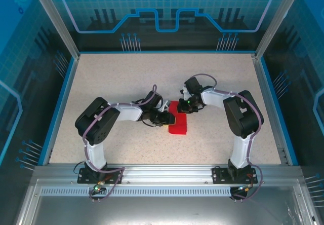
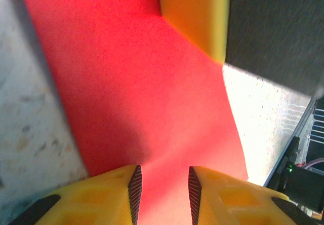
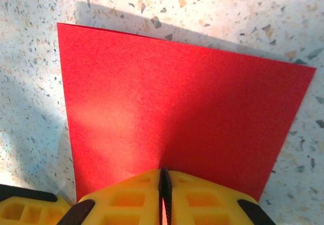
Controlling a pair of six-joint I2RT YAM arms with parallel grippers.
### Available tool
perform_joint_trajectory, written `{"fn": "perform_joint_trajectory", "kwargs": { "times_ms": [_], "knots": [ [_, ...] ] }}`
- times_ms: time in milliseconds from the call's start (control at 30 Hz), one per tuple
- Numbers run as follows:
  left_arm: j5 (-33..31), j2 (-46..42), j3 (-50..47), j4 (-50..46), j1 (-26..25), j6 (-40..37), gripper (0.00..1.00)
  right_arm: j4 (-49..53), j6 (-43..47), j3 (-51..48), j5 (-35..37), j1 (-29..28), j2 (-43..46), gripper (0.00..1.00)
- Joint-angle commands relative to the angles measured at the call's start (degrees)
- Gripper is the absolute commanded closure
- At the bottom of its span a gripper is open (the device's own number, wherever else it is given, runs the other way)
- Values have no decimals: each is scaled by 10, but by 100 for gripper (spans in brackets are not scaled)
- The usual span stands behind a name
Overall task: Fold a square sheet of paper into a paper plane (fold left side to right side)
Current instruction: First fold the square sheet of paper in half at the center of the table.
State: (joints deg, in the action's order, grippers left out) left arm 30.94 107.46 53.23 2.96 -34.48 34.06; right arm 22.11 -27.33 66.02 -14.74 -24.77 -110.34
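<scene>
The red sheet of paper (image 1: 179,124) sits near the middle of the speckled bench (image 1: 116,78), between the two arms. The right hand (image 3: 164,177) is nearly closed on top of the sheet, with a sliver of red showing between its yellow fingers. The left hand (image 2: 164,179) is partly open over the sheet's left side. Its fingers are apart with red surface showing in the gap, and they clamp nothing.
</scene>
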Motion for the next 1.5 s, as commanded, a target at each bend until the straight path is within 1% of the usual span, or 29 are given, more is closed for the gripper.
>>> {"fn": "perform_joint_trajectory", "kwargs": {
  "times_ms": [0,300,433,567,633,733,967,1133,1467],
  "knots": [
    [12,-16,-38,-48,-13,-13,67,58,9,-11,51,-4,-38,88],
    [20,-49,-85,-43,-39,-10,67,62,11,-8,52,-4,-43,88],
    [25,-80,-95,-37,-43,0,67,61,11,-9,51,-4,-43,88],
    [23,-114,-75,-40,-36,9,65,59,11,-12,51,-4,-41,88],
    [22,-118,-55,-49,-32,6,65,60,12,-11,51,-4,-41,88],
    [21,-99,-22,-53,-32,-1,64,60,12,-11,52,-4,-41,88],
    [26,-15,29,-49,-32,-16,66,62,12,-12,51,-5,-38,88],
    [27,0,18,-40,-37,-15,66,64,12,-12,51,-6,-39,88],
    [26,-21,-48,-54,-51,-25,67,66,13,-8,54,-7,-41,87]
  ]
}}
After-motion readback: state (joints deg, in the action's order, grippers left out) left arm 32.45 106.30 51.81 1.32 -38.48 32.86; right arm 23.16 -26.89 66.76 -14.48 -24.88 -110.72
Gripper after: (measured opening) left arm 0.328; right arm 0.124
